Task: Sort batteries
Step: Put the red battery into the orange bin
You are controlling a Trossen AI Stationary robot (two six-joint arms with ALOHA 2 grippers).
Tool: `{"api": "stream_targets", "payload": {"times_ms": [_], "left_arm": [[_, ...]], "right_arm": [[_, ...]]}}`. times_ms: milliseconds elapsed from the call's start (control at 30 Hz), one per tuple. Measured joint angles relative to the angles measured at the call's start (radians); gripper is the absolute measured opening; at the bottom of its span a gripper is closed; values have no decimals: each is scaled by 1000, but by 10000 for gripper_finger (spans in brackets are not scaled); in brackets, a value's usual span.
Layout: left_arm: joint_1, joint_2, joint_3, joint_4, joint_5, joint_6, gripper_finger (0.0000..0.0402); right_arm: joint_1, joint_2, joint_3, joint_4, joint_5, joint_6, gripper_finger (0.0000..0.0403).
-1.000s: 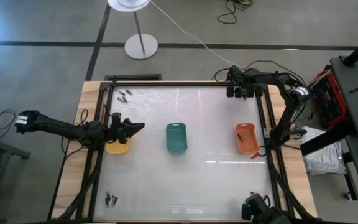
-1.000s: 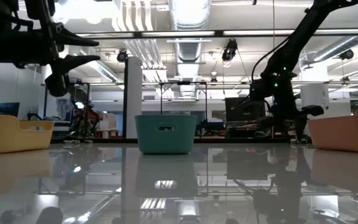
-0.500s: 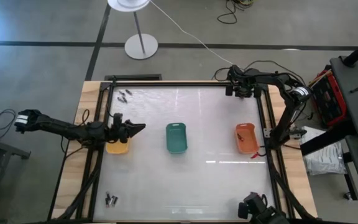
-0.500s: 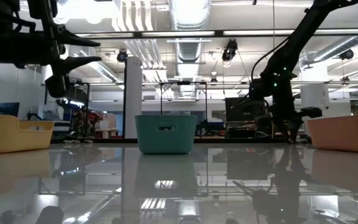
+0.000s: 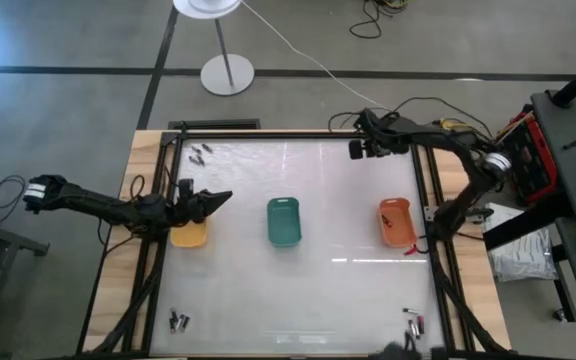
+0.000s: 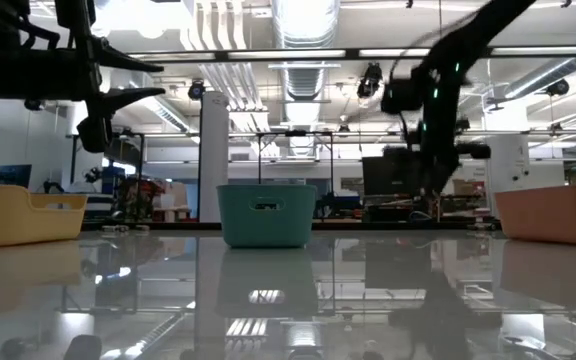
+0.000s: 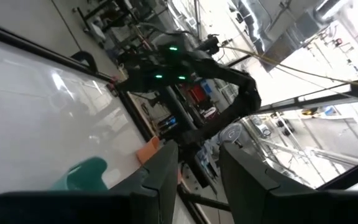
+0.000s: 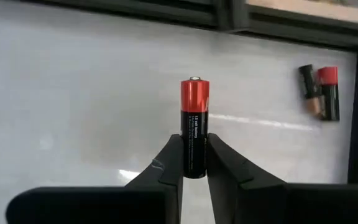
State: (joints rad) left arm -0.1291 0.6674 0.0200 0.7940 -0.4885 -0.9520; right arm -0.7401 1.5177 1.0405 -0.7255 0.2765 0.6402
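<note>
High view shows the wide glossy white table [image 5: 298, 290] carrying three small oblong plastic trays: yellow [image 5: 189, 236], teal-green [image 5: 284, 221] and orange [image 5: 395, 222]. The left gripper [image 5: 218, 200] hangs over the yellow tray, fingers slightly parted, holding nothing visible. The right gripper [image 8: 191, 163], at the table's far right corner, is clamped on the lower black end of a red-topped cylindrical battery [image 8: 193, 124]. That low pinch is the risk: a swing toward a tray could tip or drop the cell, and it might roll toward the two loose batteries, one red-and-black and one black-and-copper.
</note>
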Motion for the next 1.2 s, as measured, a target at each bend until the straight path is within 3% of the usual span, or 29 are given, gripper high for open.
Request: {"api": "stream_targets", "payload": {"times_ms": [200,400,567,767,933,1200], "left_arm": [[0,21,0,-1,0,42,100],[0,27,0,-1,28,78,100],[-1,29,0,0,108,78,100],[-1,27,0,12,190,7,100],[-1,27,0,38,221,-2,100],[-1,27,0,45,220,-12,100]], "right_arm": [[313,-224,49,-329,-38,208,37],[709,-366,86,-621,-253,732,37],[926,-385,26,-690,-283,1053,37],[901,-390,-156,-633,-320,1204,37],[792,-420,-317,-394,-345,1173,37],[620,-402,-411,-356,-331,1084,36]]}}
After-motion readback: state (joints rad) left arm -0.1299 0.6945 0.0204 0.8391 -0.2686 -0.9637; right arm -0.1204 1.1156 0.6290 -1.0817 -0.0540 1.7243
